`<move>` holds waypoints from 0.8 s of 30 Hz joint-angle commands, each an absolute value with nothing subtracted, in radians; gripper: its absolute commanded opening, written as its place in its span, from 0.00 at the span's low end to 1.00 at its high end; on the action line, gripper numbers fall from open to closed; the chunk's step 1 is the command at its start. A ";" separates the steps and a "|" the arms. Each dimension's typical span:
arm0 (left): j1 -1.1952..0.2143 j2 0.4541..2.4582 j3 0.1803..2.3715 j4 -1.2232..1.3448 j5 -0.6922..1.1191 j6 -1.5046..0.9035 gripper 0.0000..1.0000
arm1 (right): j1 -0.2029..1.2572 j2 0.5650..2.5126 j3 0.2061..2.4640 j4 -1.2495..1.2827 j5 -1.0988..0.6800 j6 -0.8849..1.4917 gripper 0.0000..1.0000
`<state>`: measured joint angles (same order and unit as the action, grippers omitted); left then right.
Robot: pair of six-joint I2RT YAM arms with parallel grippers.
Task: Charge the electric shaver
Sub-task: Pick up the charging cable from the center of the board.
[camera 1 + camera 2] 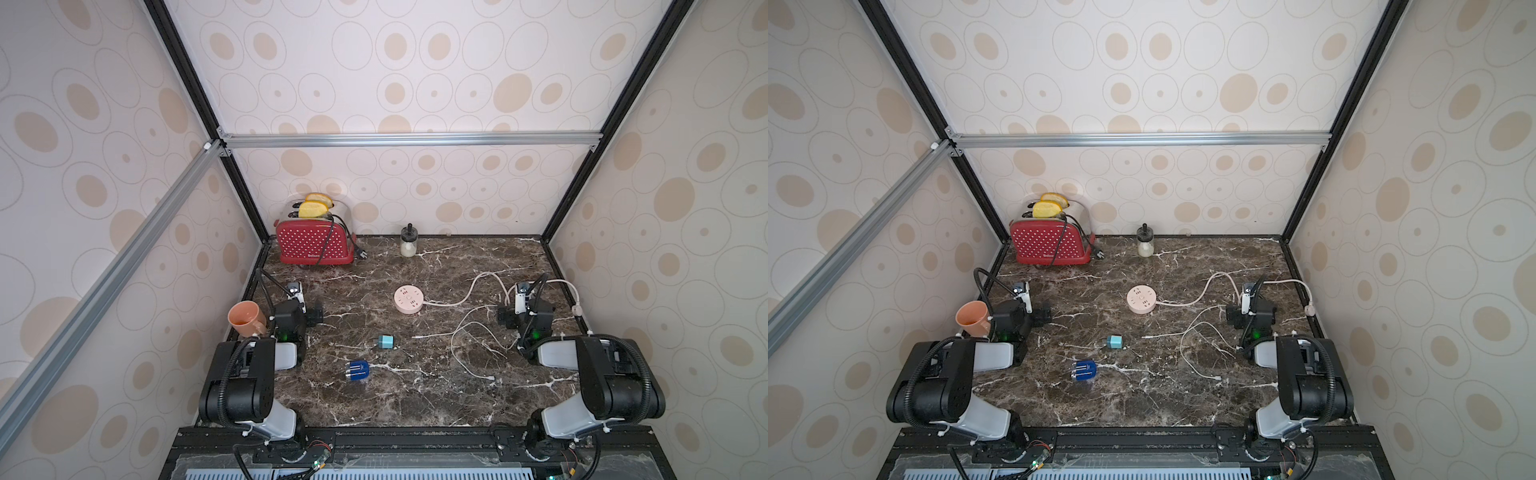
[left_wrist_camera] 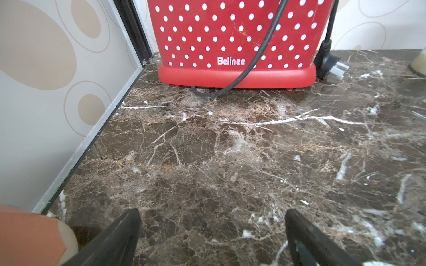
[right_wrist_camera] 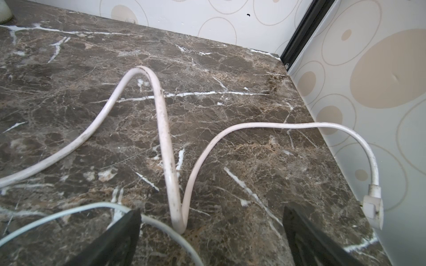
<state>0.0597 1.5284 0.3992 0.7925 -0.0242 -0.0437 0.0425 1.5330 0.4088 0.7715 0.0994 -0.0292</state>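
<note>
Nothing is under way yet: the left gripper and right gripper both hang spread wide and empty at the sides of the table. The shaver lies flat near the front, toward the left gripper's side, just in front of the adapter and well apart from the hub. Next, I'd say, one arm must reach in for the shaver or the thin cable. Neither wrist view shows the shaver, and its port is perhaps on a hidden end.

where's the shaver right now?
In both top views the electric shaver lies on the marble countertop, left of centre, just nearer the robot than the teal adapter. Neither wrist view shows it.
</note>
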 commanded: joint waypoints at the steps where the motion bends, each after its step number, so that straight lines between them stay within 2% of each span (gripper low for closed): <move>1: 0.053 1.539 0.431 0.822 -0.030 -0.028 0.99 | 0.037 1.526 0.406 0.806 0.042 -0.070 1.00; 5: 0.054 1.539 0.433 0.821 -0.032 -0.030 0.99 | 0.061 1.427 0.393 0.745 0.055 -0.092 1.00; 9: 0.054 1.538 0.432 0.821 -0.031 -0.029 0.99 | 0.092 1.248 0.407 0.551 0.058 -0.092 1.00; 13: 0.051 1.530 0.427 0.836 -0.028 -0.022 0.99 | 0.203 1.042 0.420 0.374 0.080 -0.141 1.00; 15: 0.041 1.465 0.459 0.724 -0.028 -0.009 0.99 | 0.250 0.956 0.444 0.286 0.041 -0.161 0.99; 17: 0.015 1.367 0.511 0.558 -0.026 0.024 0.99 | 0.294 0.908 0.483 0.196 -0.108 -0.176 0.99; 20: -0.026 1.211 0.549 0.442 0.082 0.101 0.99 | 0.322 0.961 0.598 0.027 -0.311 -0.219 0.99; 24: -0.033 1.089 0.647 0.221 0.302 0.132 0.99 | 0.438 1.161 0.768 -0.189 -0.384 -0.375 0.96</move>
